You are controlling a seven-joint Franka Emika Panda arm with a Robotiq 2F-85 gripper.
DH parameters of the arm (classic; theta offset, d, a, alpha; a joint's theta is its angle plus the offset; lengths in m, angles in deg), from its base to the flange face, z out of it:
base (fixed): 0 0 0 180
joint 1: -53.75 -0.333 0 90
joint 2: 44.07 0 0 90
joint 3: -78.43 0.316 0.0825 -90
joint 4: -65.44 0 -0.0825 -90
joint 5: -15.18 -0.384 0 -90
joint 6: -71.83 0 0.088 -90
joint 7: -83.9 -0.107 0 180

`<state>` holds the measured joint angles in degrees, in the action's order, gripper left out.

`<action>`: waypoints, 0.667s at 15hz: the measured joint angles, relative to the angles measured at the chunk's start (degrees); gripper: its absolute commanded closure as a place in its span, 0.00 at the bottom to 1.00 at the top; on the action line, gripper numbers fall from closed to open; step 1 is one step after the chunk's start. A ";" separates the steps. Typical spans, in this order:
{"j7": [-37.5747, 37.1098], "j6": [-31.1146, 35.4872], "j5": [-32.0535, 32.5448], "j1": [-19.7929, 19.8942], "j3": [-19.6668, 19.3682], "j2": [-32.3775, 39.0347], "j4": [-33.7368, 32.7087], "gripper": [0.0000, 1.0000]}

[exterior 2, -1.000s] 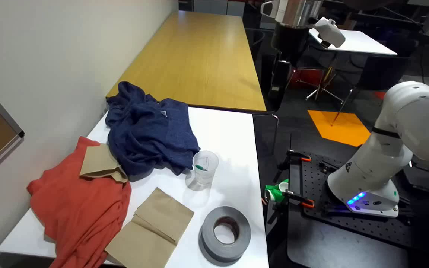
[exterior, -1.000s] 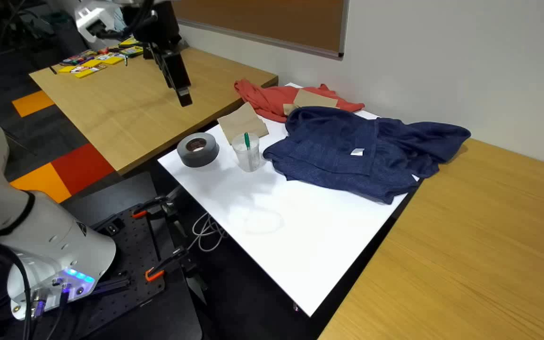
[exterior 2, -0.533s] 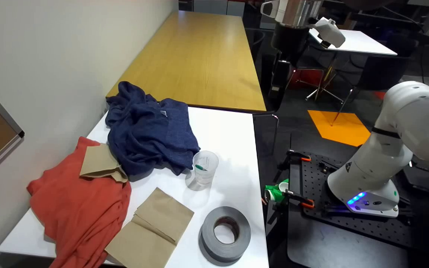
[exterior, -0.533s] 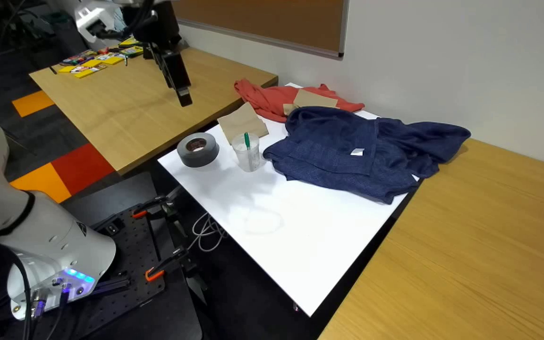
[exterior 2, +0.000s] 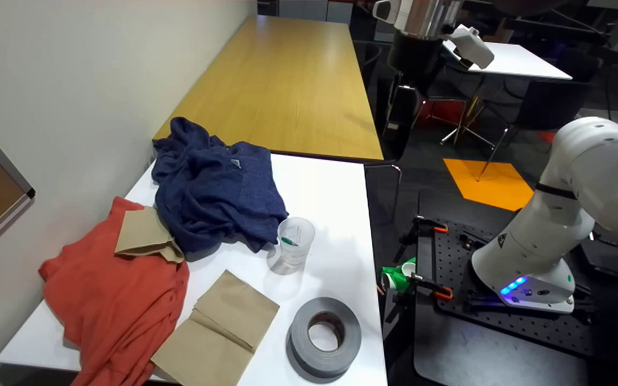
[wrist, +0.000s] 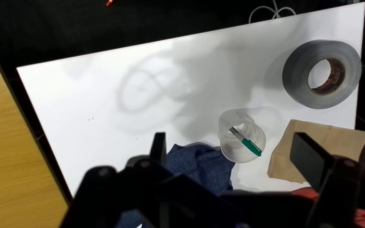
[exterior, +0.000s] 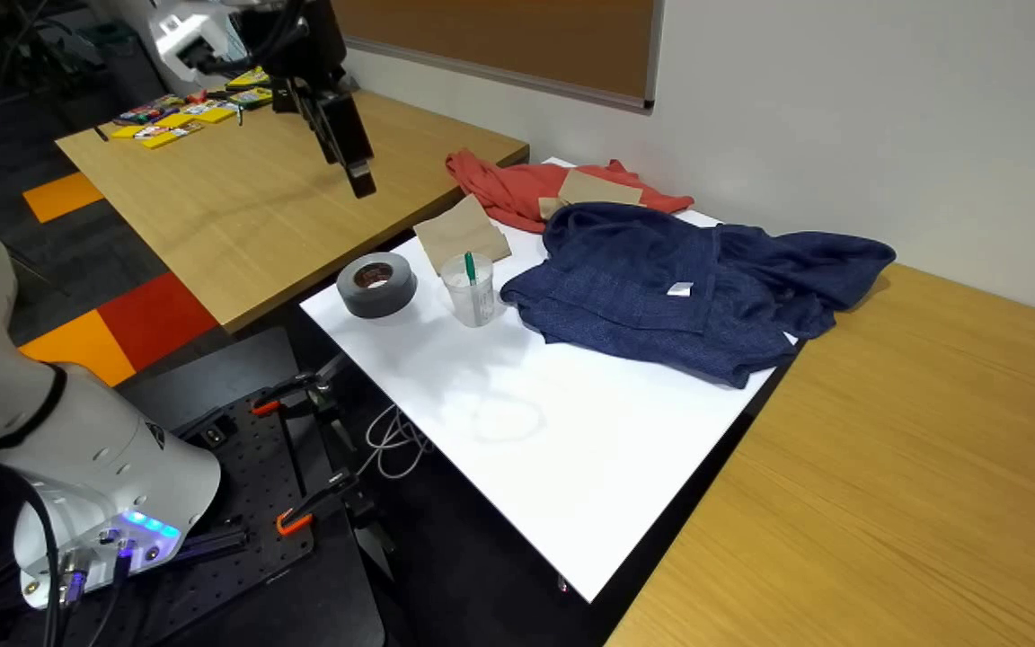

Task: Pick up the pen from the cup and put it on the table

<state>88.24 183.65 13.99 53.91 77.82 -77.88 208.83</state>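
Observation:
The pen has a green cap and a grey body. It stands tilted inside the cup, cap end up against the rim, in the wrist view point(wrist: 252, 147) and in both exterior views point(exterior: 470, 268) point(exterior 2: 289, 241). The cup point(wrist: 233, 118) is clear, whitish plastic and stands upright on the white table point(wrist: 90, 95); it also shows in both exterior views point(exterior: 474, 304) point(exterior 2: 295, 258). My gripper point(wrist: 230, 136) is open and empty, its fingers wide apart. It hangs high above the table, apart from the cup, as an exterior view point(exterior: 360, 180) shows.
A grey tape roll point(exterior: 376, 305) stands near the cup. Brown paper point(exterior 2: 212, 343) lies beside them. A navy cloth point(exterior 2: 218, 198) lies close to the cup. A red cloth point(exterior 2: 116, 300) with more brown paper lies farther along. Wooden tables point(exterior: 886, 494) flank the white table.
My gripper has shifted slightly, a little right and up in an exterior view. The cup, the pen and the other objects have not moved.

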 measured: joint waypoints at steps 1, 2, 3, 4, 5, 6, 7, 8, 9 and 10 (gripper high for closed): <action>1.92 1.58 0.00 -0.18 -0.13 0.43 0.02 0.00; 4.24 3.54 0.00 -0.58 -0.44 1.05 0.06 0.00; 6.82 5.67 -0.03 -1.16 -0.86 1.88 0.11 0.00; 9.48 7.74 -0.12 -1.87 -1.38 2.84 0.14 0.00; 12.45 9.78 -0.36 -2.76 -2.01 3.94 0.19 0.00; 15.42 11.62 -0.75 -3.73 -2.67 5.11 0.24 0.00; 18.52 13.16 -1.48 -4.77 -3.35 6.30 0.28 0.00; 21.74 14.42 -2.33 -5.81 -4.03 7.52 0.31 0.00; 24.93 15.44 -3.07 -6.80 -4.62 8.78 0.34 0.00; 28.05 16.36 -3.84 -7.76 -5.14 10.12 0.36 0.00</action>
<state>116.30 200.01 10.15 46.16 72.67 -67.76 209.18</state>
